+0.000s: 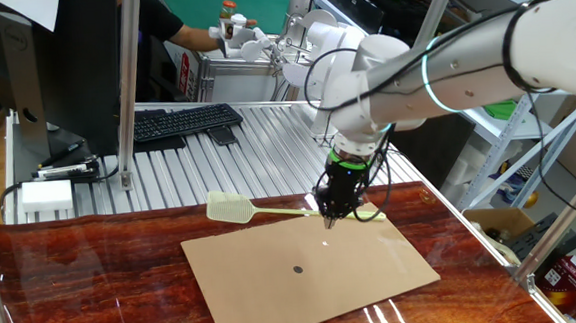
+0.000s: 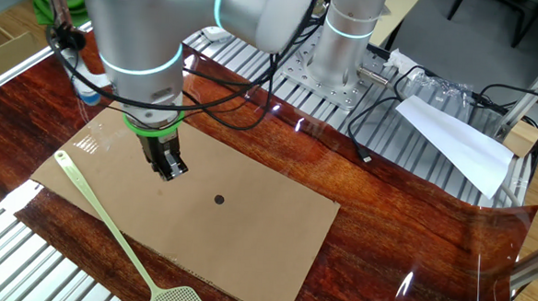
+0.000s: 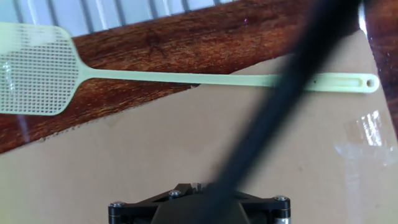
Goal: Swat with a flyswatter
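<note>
The pale yellow-green flyswatter (image 1: 233, 208) lies flat on the red-brown table, its thin handle (image 2: 100, 214) crossing a corner of the cardboard sheet (image 1: 273, 248). In the hand view the mesh head (image 3: 37, 78) is at the left and the handle end (image 3: 348, 82) at the right. My gripper (image 2: 170, 170) hangs just above the cardboard, beside the handle's middle and not touching it. Its fingers are shut with nothing between them. A black dot (image 2: 218, 199) marks the middle of the cardboard.
A black keyboard (image 1: 180, 121) and a white box (image 1: 47, 196) sit on the ribbed metal surface behind the table. A person stands at the back left. White paper (image 2: 454, 137) and cables lie near the arm's base (image 2: 344, 44). A blurred dark cable (image 3: 280, 106) crosses the hand view.
</note>
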Motion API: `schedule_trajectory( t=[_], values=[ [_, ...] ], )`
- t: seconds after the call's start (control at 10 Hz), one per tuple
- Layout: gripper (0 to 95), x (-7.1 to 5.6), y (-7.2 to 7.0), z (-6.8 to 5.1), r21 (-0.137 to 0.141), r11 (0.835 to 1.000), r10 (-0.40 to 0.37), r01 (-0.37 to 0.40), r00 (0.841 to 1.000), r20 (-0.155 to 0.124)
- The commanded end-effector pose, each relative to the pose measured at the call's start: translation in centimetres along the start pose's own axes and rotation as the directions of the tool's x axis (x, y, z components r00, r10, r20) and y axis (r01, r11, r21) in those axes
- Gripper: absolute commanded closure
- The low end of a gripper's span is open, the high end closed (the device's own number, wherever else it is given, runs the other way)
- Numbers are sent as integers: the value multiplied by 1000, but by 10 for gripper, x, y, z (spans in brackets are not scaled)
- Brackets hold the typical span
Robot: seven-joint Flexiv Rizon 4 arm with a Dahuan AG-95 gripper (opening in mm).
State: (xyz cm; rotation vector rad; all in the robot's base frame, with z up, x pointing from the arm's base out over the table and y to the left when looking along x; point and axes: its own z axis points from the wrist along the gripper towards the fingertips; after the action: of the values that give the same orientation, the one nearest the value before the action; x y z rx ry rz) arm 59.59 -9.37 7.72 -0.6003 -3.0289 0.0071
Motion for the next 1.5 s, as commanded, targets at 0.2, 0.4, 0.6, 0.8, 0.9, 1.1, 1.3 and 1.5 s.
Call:
schedule_trajectory(
  t=[0.2, 0.4, 0.6, 0.8, 0.9, 1.1, 1.3, 1.5],
  values=[
    [950, 1, 0, -1, 13, 999, 31, -31, 999, 6],
    [950, 1, 0, -1, -4, 998, 61, -61, 998, -15],
    [950, 1, 0, -1, -6, 996, 94, -94, 996, -8],
    [950, 1, 0, -1, -19, 996, 88, -87, 996, 13],
    [950, 1, 0, -1, -33, 999, 41, -40, 998, 38],
    [950, 1, 0, -1, -48, 999, 18, -16, 999, 33],
    [950, 1, 0, -1, -44, 999, 7, -6, 1000, 25],
    [950, 1, 0, -1, -34, 999, -19, 20, 999, 29]
  ],
)
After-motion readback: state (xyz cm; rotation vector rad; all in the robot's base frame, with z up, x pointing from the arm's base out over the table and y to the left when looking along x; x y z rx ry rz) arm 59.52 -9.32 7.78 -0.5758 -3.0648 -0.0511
